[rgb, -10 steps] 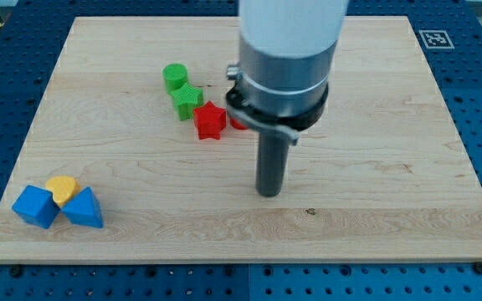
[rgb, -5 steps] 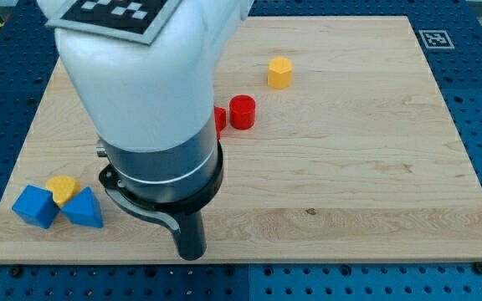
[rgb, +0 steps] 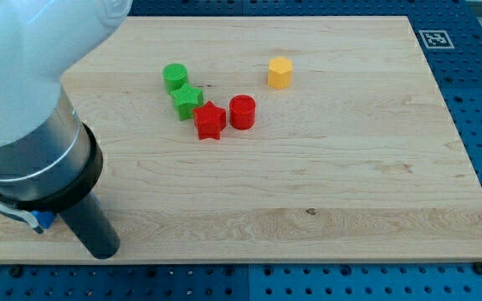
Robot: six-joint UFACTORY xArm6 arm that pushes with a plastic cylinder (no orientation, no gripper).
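My tip [rgb: 101,249] rests near the board's bottom-left corner, at the end of the dark rod under the big white and grey arm. Just left of it a sliver of a blue block [rgb: 45,221] shows; the other blocks of that corner are hidden behind the arm. Farther up the board sit a green cylinder [rgb: 174,77], a green star [rgb: 187,101], a red star [rgb: 210,120] and a red cylinder [rgb: 242,111], clustered together. A yellow hexagonal block [rgb: 280,73] stands alone to their upper right.
The wooden board [rgb: 350,167] lies on a blue perforated table. A black-and-white marker tag [rgb: 434,38] sits at the board's top-right corner. The arm's body covers the view's left side.
The tip has swept from the board's middle toward the bottom-left corner. The arm now hides the blue and yellow blocks there; the green and red blocks are uncovered again.
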